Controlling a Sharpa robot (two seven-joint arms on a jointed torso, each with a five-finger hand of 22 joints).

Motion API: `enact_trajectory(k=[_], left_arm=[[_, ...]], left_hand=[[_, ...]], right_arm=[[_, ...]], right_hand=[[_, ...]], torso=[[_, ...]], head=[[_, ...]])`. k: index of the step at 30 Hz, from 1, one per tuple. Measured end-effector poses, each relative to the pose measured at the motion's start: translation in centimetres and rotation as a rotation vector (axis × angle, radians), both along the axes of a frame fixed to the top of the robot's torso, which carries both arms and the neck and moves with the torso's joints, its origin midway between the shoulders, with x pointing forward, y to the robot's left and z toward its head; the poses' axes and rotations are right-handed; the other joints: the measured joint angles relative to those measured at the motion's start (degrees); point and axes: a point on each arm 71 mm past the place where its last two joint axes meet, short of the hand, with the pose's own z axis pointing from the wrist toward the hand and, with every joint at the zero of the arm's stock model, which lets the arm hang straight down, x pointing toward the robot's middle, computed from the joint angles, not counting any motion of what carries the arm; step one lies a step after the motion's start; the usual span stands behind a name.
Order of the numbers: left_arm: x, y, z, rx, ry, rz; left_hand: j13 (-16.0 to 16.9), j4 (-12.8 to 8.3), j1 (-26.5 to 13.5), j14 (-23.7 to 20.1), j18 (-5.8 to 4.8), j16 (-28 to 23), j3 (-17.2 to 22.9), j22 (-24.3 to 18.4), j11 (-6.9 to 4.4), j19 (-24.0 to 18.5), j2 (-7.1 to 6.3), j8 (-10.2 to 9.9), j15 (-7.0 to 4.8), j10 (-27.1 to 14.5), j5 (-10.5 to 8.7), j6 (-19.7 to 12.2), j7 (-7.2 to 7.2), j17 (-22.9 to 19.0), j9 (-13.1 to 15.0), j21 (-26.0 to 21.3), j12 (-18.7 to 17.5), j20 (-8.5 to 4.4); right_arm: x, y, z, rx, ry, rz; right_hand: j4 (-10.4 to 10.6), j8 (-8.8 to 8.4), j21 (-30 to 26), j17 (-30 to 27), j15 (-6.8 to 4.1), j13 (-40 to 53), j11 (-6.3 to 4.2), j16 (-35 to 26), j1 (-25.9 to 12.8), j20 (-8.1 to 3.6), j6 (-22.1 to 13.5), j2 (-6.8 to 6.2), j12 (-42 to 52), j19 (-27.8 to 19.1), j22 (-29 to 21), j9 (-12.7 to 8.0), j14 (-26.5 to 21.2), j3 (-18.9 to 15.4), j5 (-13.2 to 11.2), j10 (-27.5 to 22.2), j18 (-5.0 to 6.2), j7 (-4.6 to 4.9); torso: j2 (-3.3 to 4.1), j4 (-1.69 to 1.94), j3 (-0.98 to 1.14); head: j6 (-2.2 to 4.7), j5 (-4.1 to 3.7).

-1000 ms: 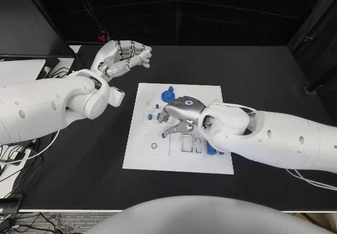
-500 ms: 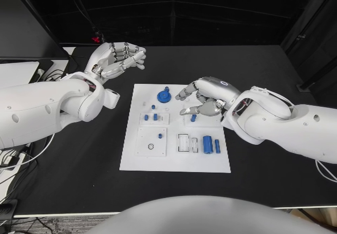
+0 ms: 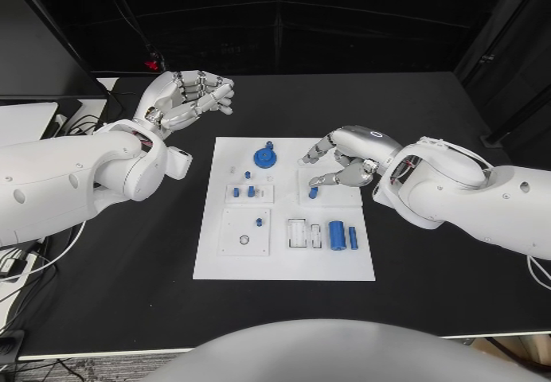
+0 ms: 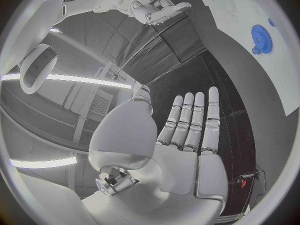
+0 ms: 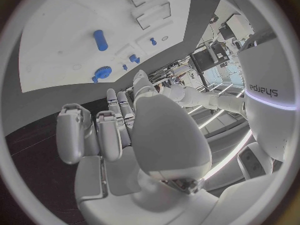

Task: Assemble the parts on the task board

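Observation:
The white task board (image 3: 287, 263) lies mid-table. A blue gear (image 3: 264, 157) sits at its back, with small blue pieces (image 3: 244, 192) just in front of it. A blue cylinder (image 3: 337, 235) and a thinner one (image 3: 353, 237) lie near the board's right side. A blue peg (image 3: 312, 192) stands on the board, and the right wrist view shows this peg (image 5: 99, 40) free of the fingers. My right hand (image 3: 345, 155) hovers over the board's back right, fingers apart and empty, its fingertips (image 3: 322, 181) just above the peg. My left hand (image 3: 189, 94) is raised off the board at the back left, holding nothing.
Two empty rectangular slots (image 3: 304, 232) sit beside the cylinders, and a square plate with a small ring (image 3: 247, 238) is on the board's left. Bare black table (image 3: 436, 286) surrounds the board. Cables and white equipment (image 3: 29, 119) lie past the table's left edge.
My right hand has swung from the board's left middle to its back right, and the blue peg now stands by its fingertips. The left hand has hardly moved.

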Motion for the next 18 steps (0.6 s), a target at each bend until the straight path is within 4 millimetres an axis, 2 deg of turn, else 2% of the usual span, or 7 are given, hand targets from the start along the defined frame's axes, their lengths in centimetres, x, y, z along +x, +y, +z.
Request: enact_trajectory(k=[6, 15, 18], left_arm=[[0.0, 0.0, 0.0, -0.002, 0.002, 0.001], [-0.1, 0.1, 0.0, -0.002, 0.002, 0.003], [-0.1, 0.1, 0.0, -0.003, 0.002, 0.003]], left_hand=[[0.0, 0.0, 0.0, 0.0, 0.0, 0.0, 0.0, 0.0, 0.0, 0.0, 0.0, 0.0, 0.0, 0.0, 0.0, 0.0, 0.0, 0.0, 0.0, 0.0, 0.22, 0.0], [0.0, 0.0, 0.23, 0.0, 0.0, 0.0, 0.0, -0.05, 0.0, 0.0, 0.23, 0.34, 0.0, 0.0, 0.0, 0.0, 0.0, -0.17, 0.01, 0.0, 0.22, 0.0], [0.0, 0.0, 0.23, 0.0, 0.0, 0.0, 0.0, -0.05, 0.0, 0.0, 0.23, 0.34, 0.0, 0.0, 0.0, 0.0, 0.0, -0.17, 0.01, 0.0, 0.22, 0.0]], right_arm=[[0.7, 0.3, -0.8, -0.108, 0.025, -0.028], [1.4, 0.8, -1.7, -0.205, 0.054, -0.066], [1.5, 1.1, -1.9, -0.226, 0.061, -0.071]], right_hand=[[-0.01, 0.0, 0.0, 0.0, -0.28, 0.06, -0.02, 0.0, -0.23, -0.45, -0.09, -0.23, 0.23, 0.01, 0.0, 0.0, 0.14, 0.3, 0.0, -0.38, 0.0, 0.09], [-0.22, 0.06, 0.0, 0.0, -0.28, 0.18, -0.02, 0.0, -0.45, -0.45, -0.09, -0.46, 0.74, 0.01, -0.01, 0.08, 0.14, 0.82, 0.0, -0.38, 0.0, 0.09], [-0.32, 0.39, 0.0, 0.0, -0.28, 0.24, -0.02, 0.0, -0.45, -0.45, 0.22, -0.46, 1.05, 0.01, -0.01, 0.14, 0.14, 1.26, 0.0, -0.38, 0.0, -0.22]], torso=[[0.01, 0.07, 0.04], [0.05, 0.05, 0.03], [0.05, 0.03, 0.02]], head=[[0.0, 0.09], [0.0, 0.25], [0.0, 0.26]])
